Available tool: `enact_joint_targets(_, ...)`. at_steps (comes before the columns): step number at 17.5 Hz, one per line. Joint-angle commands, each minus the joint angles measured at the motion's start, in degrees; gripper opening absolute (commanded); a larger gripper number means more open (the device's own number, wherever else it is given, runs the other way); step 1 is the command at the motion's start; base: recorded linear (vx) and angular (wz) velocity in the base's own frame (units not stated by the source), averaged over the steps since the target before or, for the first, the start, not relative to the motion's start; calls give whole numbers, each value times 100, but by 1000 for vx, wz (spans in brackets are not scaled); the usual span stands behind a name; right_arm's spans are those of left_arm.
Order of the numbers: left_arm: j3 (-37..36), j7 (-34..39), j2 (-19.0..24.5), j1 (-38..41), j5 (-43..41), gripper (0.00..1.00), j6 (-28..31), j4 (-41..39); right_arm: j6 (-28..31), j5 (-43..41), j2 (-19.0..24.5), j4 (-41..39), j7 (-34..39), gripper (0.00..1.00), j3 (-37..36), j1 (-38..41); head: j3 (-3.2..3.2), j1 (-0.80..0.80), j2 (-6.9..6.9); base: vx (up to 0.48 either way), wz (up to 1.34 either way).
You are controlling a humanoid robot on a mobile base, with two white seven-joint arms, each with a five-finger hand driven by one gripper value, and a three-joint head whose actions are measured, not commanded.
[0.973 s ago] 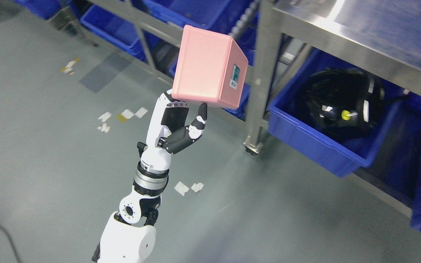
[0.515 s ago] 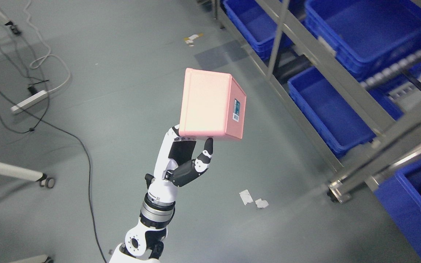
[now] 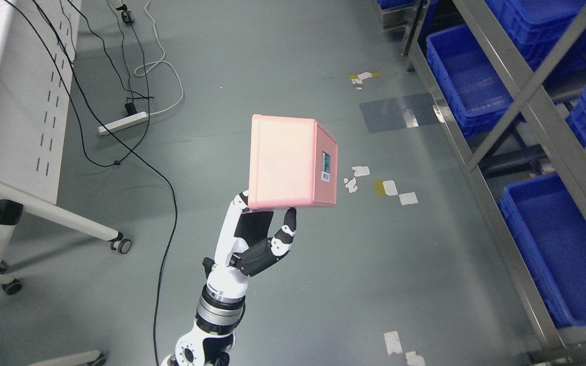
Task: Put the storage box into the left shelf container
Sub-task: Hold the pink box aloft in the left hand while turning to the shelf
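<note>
I am passing the desk (image 3: pixel 13 101) on my left; my left hand (image 3: pixel 252 239) is clasping the pink box (image 3: pixel 285 162) from below, held over bare floor. I should be keeping it level, carrying toward the shelf (image 3: pixel 506 122) bins (image 3: pixel 557 254), well apart.

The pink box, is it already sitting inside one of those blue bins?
No, the pink box is held up over the floor by the left hand.
</note>
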Motion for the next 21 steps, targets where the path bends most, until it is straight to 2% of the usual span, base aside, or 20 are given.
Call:
enact_joint_targets(1, -6, 0, 99, 89, 2, 4, -25, -89, -4, -9, -100, -100, 6, 100, -18, -34, 0, 0, 0, 375, 286)
enact_joint_targets(10, 3, 0, 99, 177, 2, 4, -166, -115, -4, -9, -100, -100, 5, 100, -18, -34, 0, 0, 0, 417, 207)
enact_joint_targets(14, 310, 9, 99, 177, 2, 4, -139, -106, -4, -9, -100, -100, -3, 100, -18, -34, 0, 0, 0, 463, 174)
enact_joint_targets(21, 442, 18, 99, 212, 20, 4, -131, -80, -4, -9, -100, -100, -3, 100, -18, -34, 0, 0, 0, 439, 127)
